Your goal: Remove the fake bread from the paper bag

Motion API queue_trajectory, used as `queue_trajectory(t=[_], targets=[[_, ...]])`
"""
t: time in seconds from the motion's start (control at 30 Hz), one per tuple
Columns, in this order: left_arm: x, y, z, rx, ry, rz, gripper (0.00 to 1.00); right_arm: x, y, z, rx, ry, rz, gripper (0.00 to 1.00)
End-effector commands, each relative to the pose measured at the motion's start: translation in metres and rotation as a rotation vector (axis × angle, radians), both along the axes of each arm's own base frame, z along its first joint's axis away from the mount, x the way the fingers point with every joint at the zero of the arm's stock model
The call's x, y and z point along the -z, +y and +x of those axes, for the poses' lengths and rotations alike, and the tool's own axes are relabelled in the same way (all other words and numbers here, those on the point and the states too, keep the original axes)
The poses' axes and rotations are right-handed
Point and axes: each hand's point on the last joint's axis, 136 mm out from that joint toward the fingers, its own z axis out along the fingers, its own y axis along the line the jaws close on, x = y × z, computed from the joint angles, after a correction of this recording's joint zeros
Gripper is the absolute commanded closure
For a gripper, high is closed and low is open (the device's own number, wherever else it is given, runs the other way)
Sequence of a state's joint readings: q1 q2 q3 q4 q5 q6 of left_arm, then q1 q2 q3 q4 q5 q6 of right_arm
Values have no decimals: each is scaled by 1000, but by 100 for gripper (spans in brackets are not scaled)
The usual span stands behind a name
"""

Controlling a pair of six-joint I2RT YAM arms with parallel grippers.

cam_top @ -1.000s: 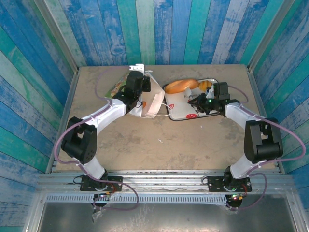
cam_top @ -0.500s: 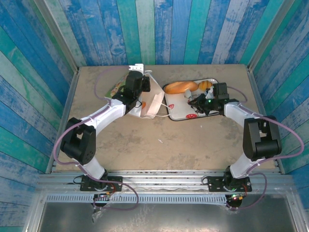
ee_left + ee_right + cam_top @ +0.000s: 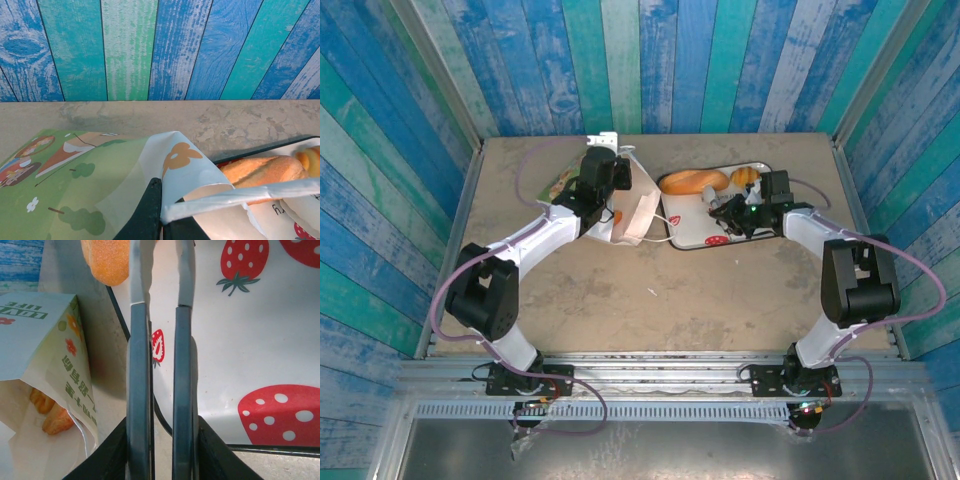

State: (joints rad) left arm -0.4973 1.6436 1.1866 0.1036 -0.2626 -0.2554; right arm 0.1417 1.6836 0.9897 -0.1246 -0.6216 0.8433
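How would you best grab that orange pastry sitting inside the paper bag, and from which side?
Come in from the tray side, through the open mouth of the paper bag, whose rim the left gripper pinches. Close the metal tongs in the right gripper across the nearer exposed end of the pastry. The bag's walls likely block every other side.

The left arm (image 3: pixel 535 245) reached forward, the left gripper (image 3: pixel 159 192) pinched shut. The right gripper (image 3: pixel 161 310) pointed left, jaws parallel and narrowly apart.
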Motion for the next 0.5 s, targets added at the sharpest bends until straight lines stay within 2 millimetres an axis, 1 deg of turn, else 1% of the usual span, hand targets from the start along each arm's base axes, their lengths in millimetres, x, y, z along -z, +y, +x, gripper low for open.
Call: queue_trajectory(t=[0.0, 0.23, 0.47], targets=[[-53, 4, -9, 9, -113, -60, 99, -11, 0, 6, -21, -40, -7, 66], [-53, 3, -10, 15, -111, -55, 99, -18, -6, 2, -14, -56, -17, 63], [-53, 2, -10, 24, -109, -44, 99, -26, -8, -11, -23, -69, -9, 61]])
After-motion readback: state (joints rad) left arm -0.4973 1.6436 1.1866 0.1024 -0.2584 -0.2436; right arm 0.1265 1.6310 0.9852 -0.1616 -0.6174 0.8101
